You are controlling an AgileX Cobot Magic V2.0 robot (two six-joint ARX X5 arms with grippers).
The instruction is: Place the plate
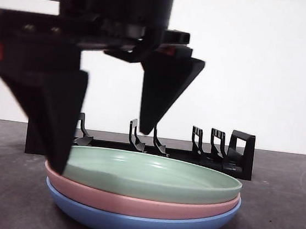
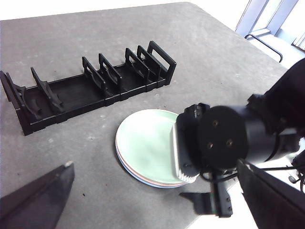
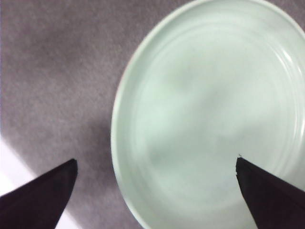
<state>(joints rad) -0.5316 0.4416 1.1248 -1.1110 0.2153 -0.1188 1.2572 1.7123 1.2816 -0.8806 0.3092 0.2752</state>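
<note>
Three plates are stacked on the table: a green plate (image 1: 151, 175) on top, a pink plate (image 1: 132, 203) under it and a blue plate (image 1: 140, 223) at the bottom. My right gripper (image 1: 100, 151) hangs open just over the stack's near-left rim. One jaw is outside the rim and the other is over the green plate (image 3: 209, 109). The right wrist view has the right gripper (image 3: 156, 160) with nothing between its jaws. My left gripper (image 2: 153, 163) is open and high, looking down on the green plate (image 2: 145, 143) and the right arm (image 2: 224, 138).
A black dish rack (image 1: 237, 152) with several upright dividers stands just behind the stack. The left wrist view shows the same rack (image 2: 86, 93) lying lengthwise with its slots bare. Grey tabletop (image 2: 71, 43) surrounds it, and the table's edge runs close beside the plates.
</note>
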